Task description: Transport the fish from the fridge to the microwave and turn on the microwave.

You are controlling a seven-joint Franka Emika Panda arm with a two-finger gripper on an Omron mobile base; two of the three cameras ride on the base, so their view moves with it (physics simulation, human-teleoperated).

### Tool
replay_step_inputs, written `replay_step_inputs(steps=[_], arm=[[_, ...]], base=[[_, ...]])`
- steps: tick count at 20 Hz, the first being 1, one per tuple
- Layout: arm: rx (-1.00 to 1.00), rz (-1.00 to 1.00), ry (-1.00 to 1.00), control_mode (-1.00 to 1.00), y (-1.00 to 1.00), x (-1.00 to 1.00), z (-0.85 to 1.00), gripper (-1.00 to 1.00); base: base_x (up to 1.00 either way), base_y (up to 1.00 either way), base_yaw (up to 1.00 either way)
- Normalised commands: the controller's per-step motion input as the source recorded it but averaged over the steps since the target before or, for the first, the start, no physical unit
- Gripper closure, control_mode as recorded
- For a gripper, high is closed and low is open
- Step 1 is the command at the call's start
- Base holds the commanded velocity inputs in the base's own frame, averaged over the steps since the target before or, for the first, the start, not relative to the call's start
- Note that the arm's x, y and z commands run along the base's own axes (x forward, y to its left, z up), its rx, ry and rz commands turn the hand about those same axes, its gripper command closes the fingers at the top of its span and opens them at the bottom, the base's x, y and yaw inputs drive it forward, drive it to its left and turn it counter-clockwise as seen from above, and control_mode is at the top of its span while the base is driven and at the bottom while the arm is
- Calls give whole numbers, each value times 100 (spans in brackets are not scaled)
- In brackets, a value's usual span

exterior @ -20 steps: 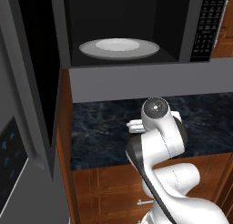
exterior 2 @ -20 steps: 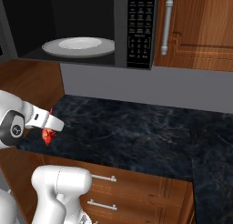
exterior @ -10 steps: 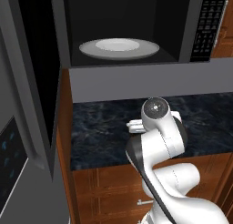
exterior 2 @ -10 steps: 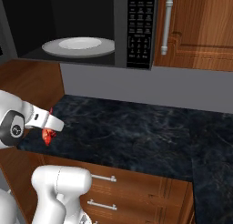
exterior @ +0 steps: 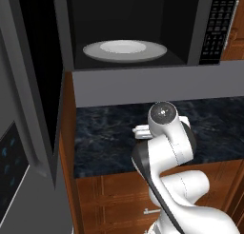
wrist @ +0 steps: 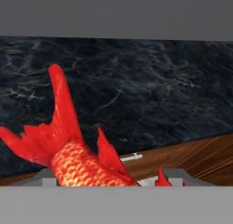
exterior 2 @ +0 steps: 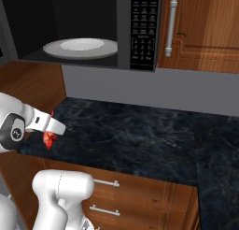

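Gripper (exterior 2: 50, 135) sits at the left edge of the right base view, low over the front lip of the dark marble counter (exterior 2: 135, 135), pinching the fish (exterior 2: 48, 139). Hand view confirms it: the red-orange body is clamped at the bottom of the frame, tail fanning up toward the upper left, with counter beyond. Fingertips themselves are in plain view, but the grip depth is unclear.

Microwave (exterior: 143, 28) is at the top of the left base view, door (exterior: 35, 76) swung open on the left, white turntable (exterior: 125, 50) bare in the cavity. The keypad (exterior 2: 143, 30) shows in the upper middle of the right view.

Step in hand, as I judge it: lift the fish up into the cavity. To do it well, raise first to clear the grey lower frame of the microwave, then go in level, staying off the open door on the left side. Keep the tail from catching the cavity's edge. Release low over the plate's centre so the fish doesn't slide off. Start button comes after.
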Motion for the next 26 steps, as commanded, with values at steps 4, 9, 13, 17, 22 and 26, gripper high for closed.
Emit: replay_step_inputs(steps=[4,9,13,17,22,26], arm=[[0,0,0,100,0,0,0,100],[0,0,0,-100,0,0,0,100],[0,0,-4,-100,0,-1,7,100],[0,0,-16,-100,1,-4,30,100],[1,6,-18,-100,0,-3,47,100],[6,11,-2,-100,0,0,49,100]], base=[[0,0,0],[0,0,0],[0,0,0],[0,0,0],[0,0,0],[0,0,0]])
